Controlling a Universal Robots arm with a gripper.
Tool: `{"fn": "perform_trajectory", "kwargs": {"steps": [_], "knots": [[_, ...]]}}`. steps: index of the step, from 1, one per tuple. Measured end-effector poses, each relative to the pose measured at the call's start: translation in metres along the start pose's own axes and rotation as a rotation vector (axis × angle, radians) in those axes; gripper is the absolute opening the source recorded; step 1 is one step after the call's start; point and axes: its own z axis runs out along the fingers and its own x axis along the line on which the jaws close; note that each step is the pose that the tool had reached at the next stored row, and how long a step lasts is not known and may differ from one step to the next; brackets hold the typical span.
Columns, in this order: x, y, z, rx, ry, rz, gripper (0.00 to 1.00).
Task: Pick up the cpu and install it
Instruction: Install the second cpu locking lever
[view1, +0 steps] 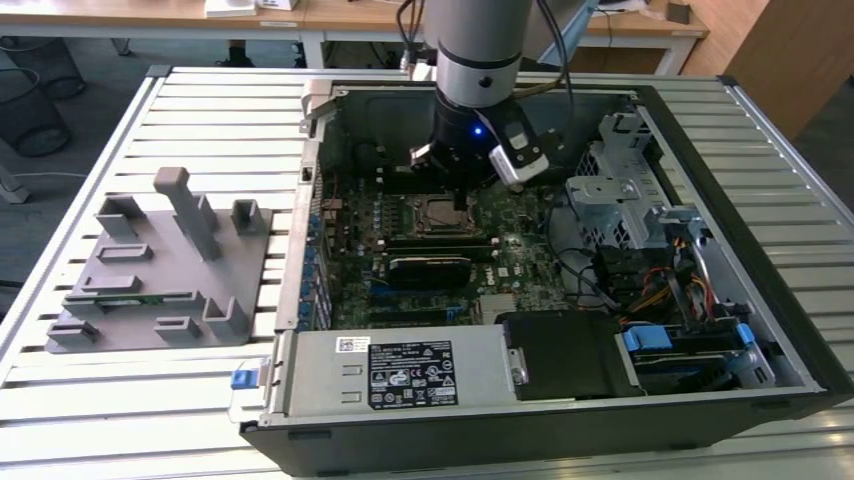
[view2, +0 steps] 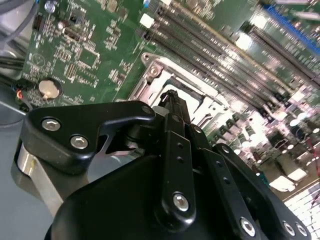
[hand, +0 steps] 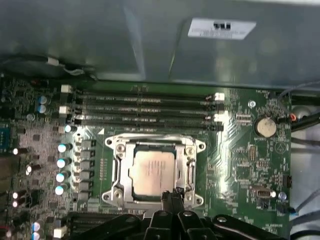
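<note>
I see the small flat silver-lidded square cpu (hand: 152, 172) seated in its motherboard socket, my black end effector (hand: 172, 196) clenched empty at its edge; it looks light, rigid, fragile, best gripped by opposite edges

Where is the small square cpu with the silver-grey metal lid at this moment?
In the first wrist view, the cpu lies inside the metal socket frame on the green motherboard, below the memory slots, near the gripper.

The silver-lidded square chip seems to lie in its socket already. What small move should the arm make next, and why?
Probably a short straight lift. In the first wrist view the silver-lidded square cpu lies flat inside the metal socket frame, and the gripper sits low at its edge. Rising clear would avoid dragging it.
</note>
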Motion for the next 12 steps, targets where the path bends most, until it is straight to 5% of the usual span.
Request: {"fn": "perform_trajectory", "kwargs": {"steps": [10,12], "knots": [[0.0003,-0.0051,-0.0003,-0.0002,-0.0001,0.0,0.11],[0.0001,-0.0053,-0.0002,-0.0005,0.0076,0.0,0.11]]}}
